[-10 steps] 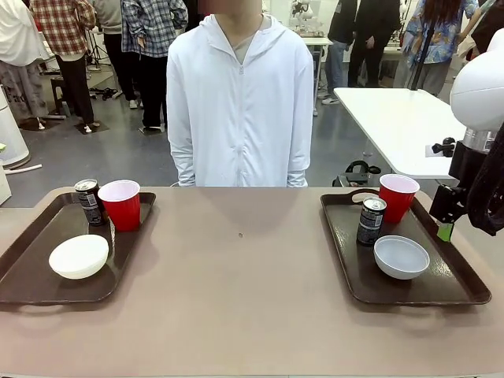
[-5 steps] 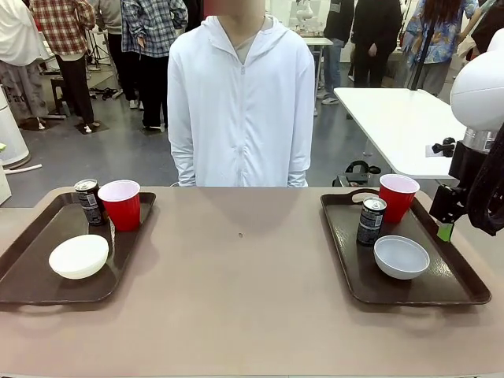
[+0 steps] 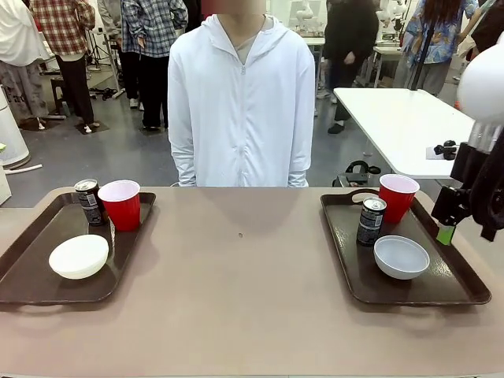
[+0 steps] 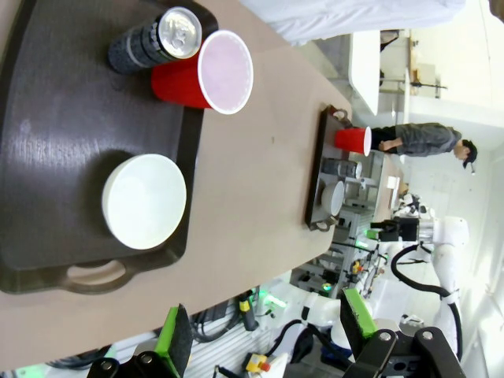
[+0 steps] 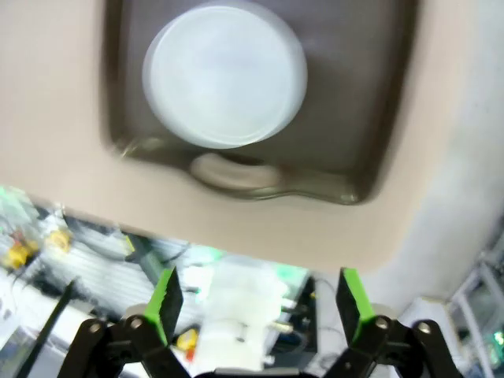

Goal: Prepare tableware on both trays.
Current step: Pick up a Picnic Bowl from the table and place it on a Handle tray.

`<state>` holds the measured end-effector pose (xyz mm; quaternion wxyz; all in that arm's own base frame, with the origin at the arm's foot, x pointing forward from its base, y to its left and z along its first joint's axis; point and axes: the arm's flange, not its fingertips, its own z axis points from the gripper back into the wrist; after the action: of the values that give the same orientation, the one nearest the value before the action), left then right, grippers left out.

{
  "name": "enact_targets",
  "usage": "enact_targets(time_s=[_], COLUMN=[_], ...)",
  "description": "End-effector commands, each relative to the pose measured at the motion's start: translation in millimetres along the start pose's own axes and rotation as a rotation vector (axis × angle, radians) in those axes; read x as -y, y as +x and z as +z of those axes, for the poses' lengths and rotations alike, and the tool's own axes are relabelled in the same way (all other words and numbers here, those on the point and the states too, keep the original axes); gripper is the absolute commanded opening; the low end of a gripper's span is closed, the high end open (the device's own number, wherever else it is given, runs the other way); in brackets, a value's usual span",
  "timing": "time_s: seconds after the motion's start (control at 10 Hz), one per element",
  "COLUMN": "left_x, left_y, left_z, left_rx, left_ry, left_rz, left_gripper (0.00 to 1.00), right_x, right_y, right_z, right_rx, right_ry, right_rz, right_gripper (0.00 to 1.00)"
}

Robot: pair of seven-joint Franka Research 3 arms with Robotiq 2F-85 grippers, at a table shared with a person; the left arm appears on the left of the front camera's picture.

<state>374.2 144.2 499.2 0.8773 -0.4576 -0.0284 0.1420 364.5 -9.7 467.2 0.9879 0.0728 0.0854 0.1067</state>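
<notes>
front: left dark brown plastic tray (image 3: 31,268) and right one (image 3: 457,283), each set | left wrist: left gripper (image 4: 264,335) jaws wide, empty | right wrist: right gripper (image 5: 256,303) jaws wide, empty, grey-white shallow bowl (image 5: 224,75) blurred

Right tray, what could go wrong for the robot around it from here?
1. The right arm's open fingers hang just off the right tray's outer rim; a sideways swing might nudge it.
2. The can stands close beside the red cup, so reaching for either could tip the other.
3. The grey-white bowl could slide if bumped.
</notes>
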Motion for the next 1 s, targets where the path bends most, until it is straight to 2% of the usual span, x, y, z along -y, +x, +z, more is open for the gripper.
enact_targets(time_s=[0.0, 0.1, 0.2, 0.4, 0.5, 0.6, 0.7, 0.9], left_x=[-1, -1, -1, -1, -1, -1, -1, -1], left_y=[-1, -1, -1, -1, -1, -1, -1, -1], left_z=[3, 3, 3, 3, 3, 3, 3, 3], left_rx=[0.0, 0.0, 0.0, 0.0, 0.0, 0.0, 0.0, 0.0], left_ry=[-0.009, -0.009, -0.009, -0.009, -0.009, -0.009, -0.009, -0.009], left_rz=[-0.013, -0.013, -0.013, -0.013, -0.013, -0.013, -0.013, -0.013], left_gripper=[1.0, 1.0, 1.0, 1.0, 1.0, 1.0, 1.0, 1.0], right_x=[41, 70, 94, 134, 155, 165, 169, 167], right_y=[-23, -22, -20, -26, -27, -26, -23, -14], right_z=[31, 42, 45, 49, 47, 37, 21, -3], right_rx=[0.093, 0.189, 0.229, 0.259, 0.323, 0.373, 0.41, 0.39], right_ry=[0.524, 0.731, 0.87, 1.131, 1.266, 1.338, 1.348, 1.279], right_rz=[-0.033, -0.181, -0.298, -0.222, -0.184, -0.092, 0.023, 0.16], right_gripper=[1.0, 1.0, 1.0, 1.0, 1.0, 1.0, 1.0, 1.0])
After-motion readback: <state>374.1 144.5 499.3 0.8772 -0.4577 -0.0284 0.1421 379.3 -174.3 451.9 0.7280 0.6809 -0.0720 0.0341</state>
